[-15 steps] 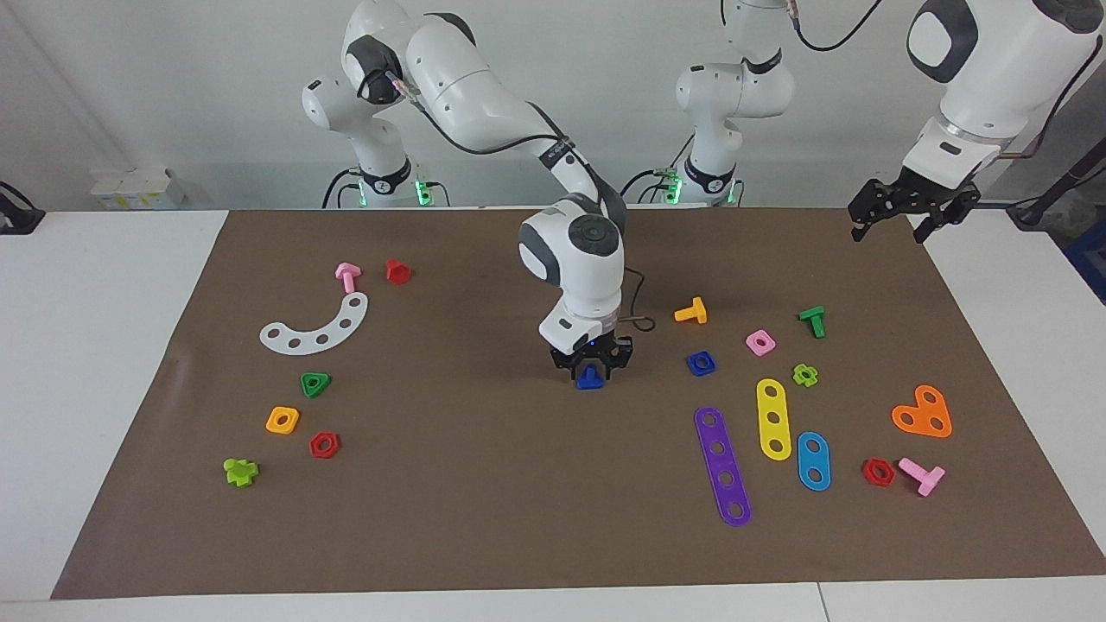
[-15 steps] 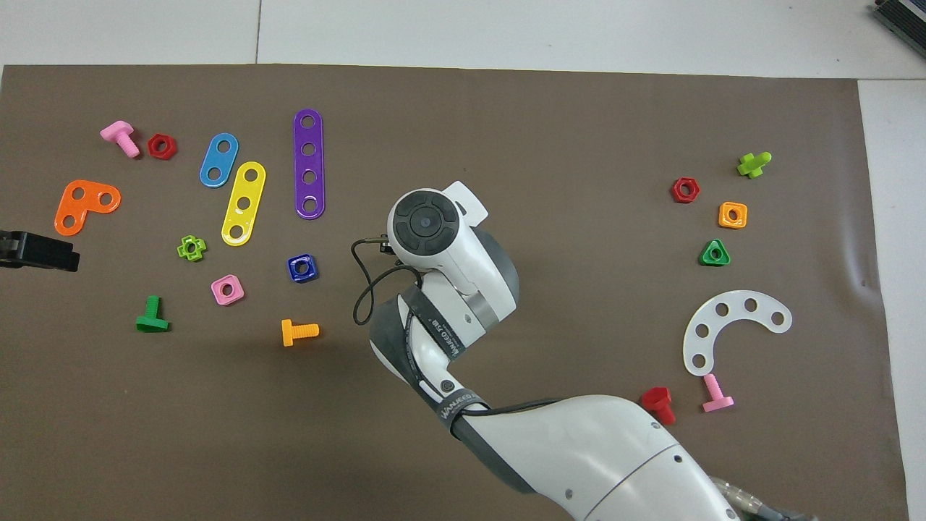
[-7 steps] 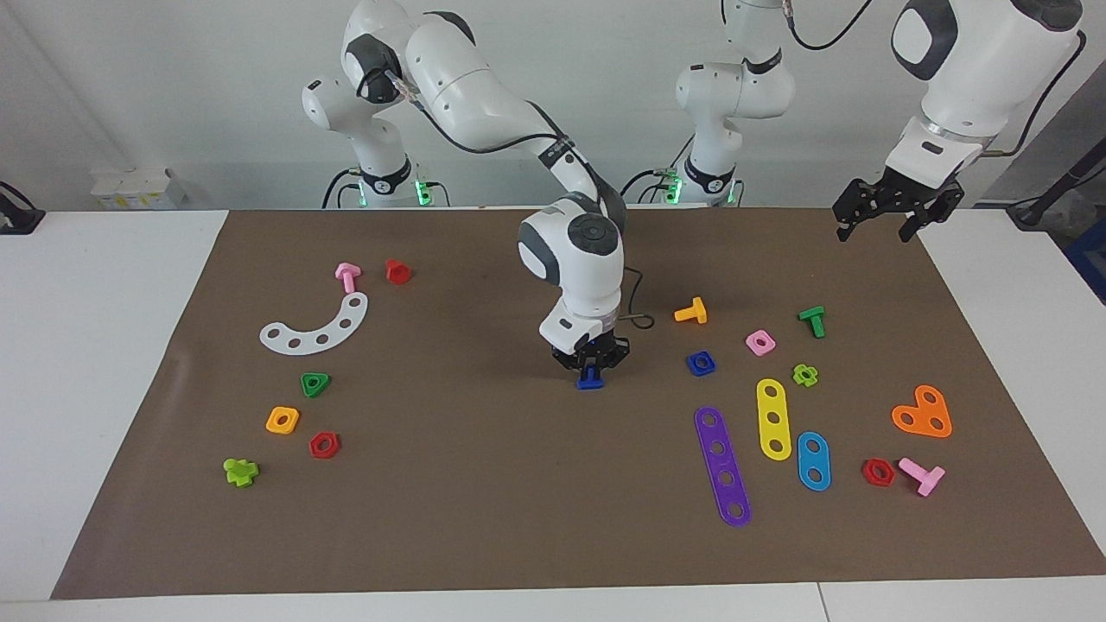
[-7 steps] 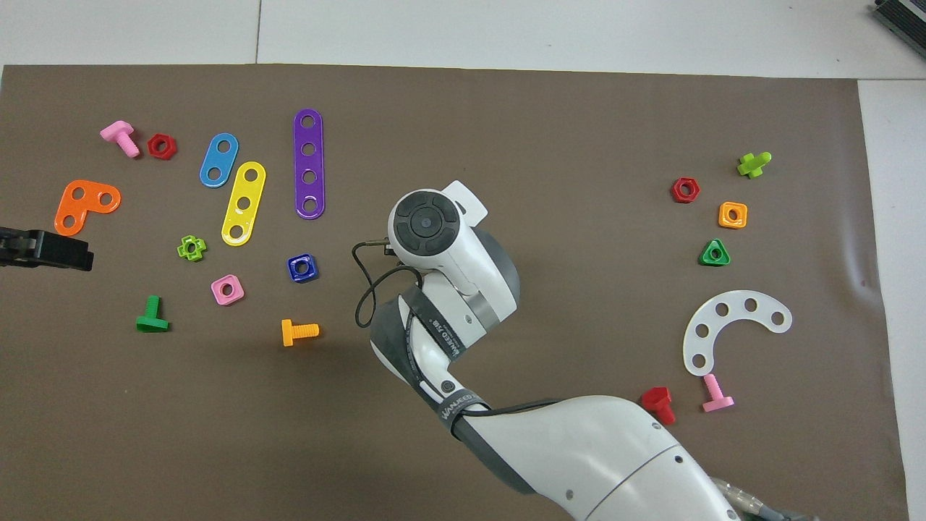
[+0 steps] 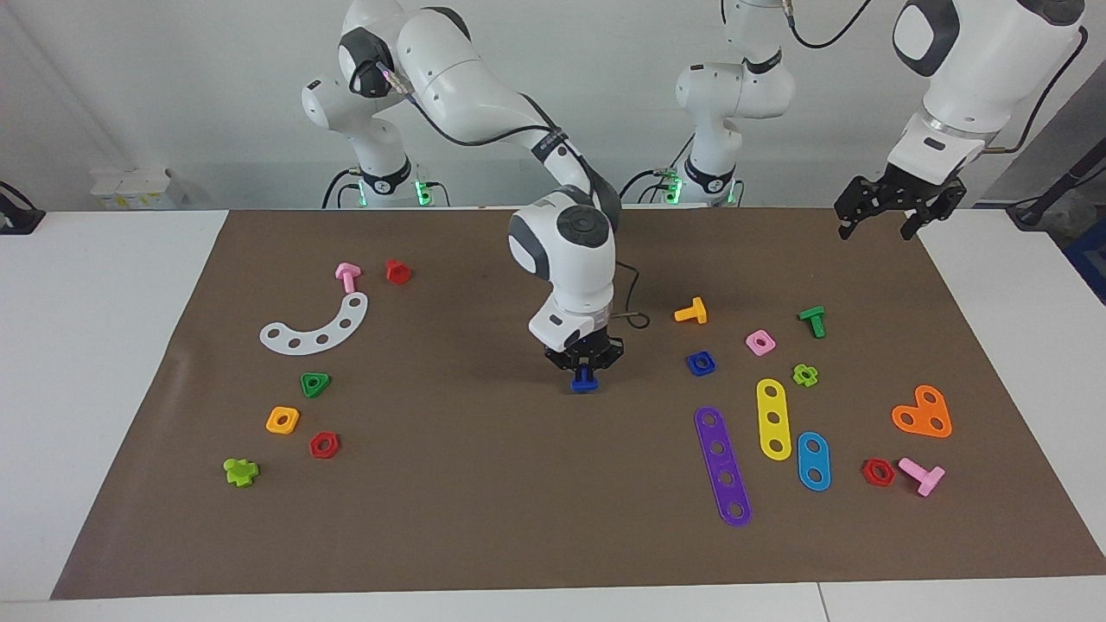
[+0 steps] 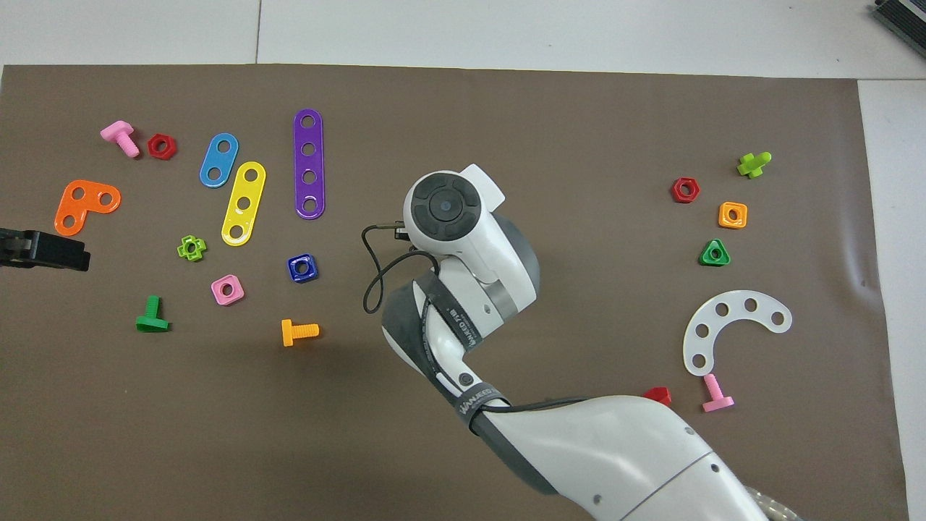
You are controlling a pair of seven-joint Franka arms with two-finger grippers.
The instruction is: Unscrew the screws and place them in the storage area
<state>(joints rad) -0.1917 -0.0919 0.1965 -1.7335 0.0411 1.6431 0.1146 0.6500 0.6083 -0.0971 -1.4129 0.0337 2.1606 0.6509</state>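
Brown mat [image 5: 484,484] over a white table, bright toy parts strewn toward both ends; largest first, then down to the lettering.

Right arm reaching from its base to mid-mat, wrist pointing straight down; right gripper [image 5: 585,370] pressed together on the blue bolt [image 5: 585,379], pinching the shaft from above, triangular head hanging lowest, long axis upright, head lifted just clear of the mat as far as can be judged; hidden under the wrist in the overhead view.

Left arm waiting; left gripper [image 5: 890,212] hanging with fingers spread and empty over the mat's corner at the left arm's end, only its tip [image 6: 43,250] showing from above.

Seen from the facing camera, white curved plate [image 5: 315,328] and its cluster of nuts lying at about nine o'clock from the held bolt, blue square nut [image 5: 701,363] at three o'clock, close by; right arm plainly the nearer one, already carrying.

Band on the right forearm printed with white letters, not legible with certainty; no other writing readable.
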